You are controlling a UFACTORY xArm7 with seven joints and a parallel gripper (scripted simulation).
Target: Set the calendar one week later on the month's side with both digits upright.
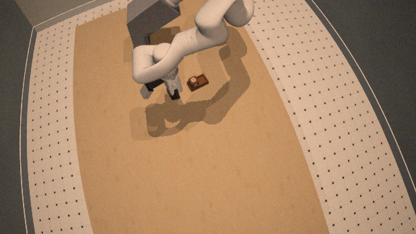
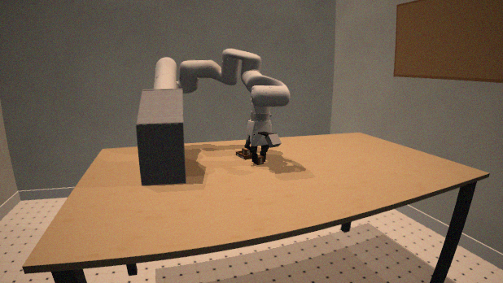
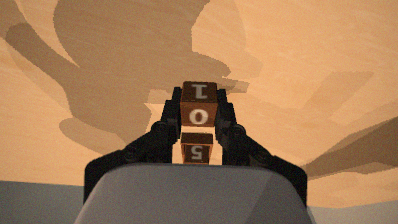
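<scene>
My gripper (image 3: 199, 99) is shut on a brown digit cube (image 3: 199, 104). The cube's face toward the wrist camera shows a 0, and the face beyond it shows an upside-down 1. A brown face with an upside-down 5 (image 3: 196, 147) shows just below, between the fingers; I cannot tell whether it belongs to the same cube. In the overhead view my gripper (image 1: 174, 94) stands low over the table, left of the brown tray (image 1: 199, 82). A second cube (image 1: 192, 80) stands in the tray's left end. In the side view the gripper (image 2: 258, 159) is beside the tray (image 2: 242, 155).
A large grey box (image 2: 160, 136) stands beside the arm's base at the back left of the table. The arm's elbow (image 1: 148, 65) hangs over the area left of the tray.
</scene>
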